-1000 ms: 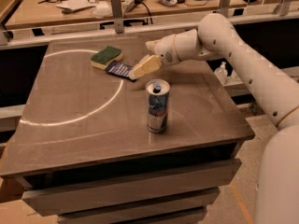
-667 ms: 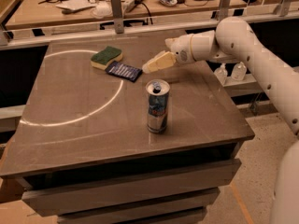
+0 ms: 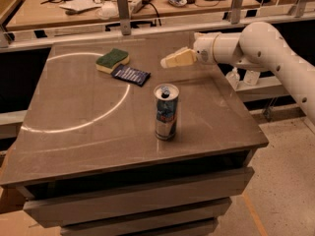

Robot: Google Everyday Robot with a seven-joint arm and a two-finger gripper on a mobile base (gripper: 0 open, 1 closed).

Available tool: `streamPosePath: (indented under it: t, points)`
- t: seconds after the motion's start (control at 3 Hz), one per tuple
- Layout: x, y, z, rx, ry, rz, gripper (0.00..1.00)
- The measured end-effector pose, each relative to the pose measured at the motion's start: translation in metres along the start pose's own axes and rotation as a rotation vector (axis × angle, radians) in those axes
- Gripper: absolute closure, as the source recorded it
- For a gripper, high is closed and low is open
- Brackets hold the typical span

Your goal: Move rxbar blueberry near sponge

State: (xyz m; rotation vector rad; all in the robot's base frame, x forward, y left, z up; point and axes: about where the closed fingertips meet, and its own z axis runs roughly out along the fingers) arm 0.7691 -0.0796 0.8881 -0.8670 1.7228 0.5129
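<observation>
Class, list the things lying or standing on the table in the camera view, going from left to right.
sponge → rxbar blueberry → drink can. The gripper hangs above the table beyond the can, overlapping its span, so it is left unplaced.

Warm dim light, a glare arc on the table, the claw pale above its far side

A grey-brown table fills the middle of the frame, with a pale curved line marked on its top. Along the upper edge, a metal rail fronts a wooden workbench cluttered with cables and papers. Speckled beige floor shows lower right. The gripper hangs above the table's upper right.
</observation>
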Motion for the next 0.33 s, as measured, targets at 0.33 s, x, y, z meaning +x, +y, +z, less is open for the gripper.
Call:
streamPosePath:
  t: [0.33]
  points:
    - [0.0, 0.0, 0.0, 0.0, 0.0, 0.0, 0.0]
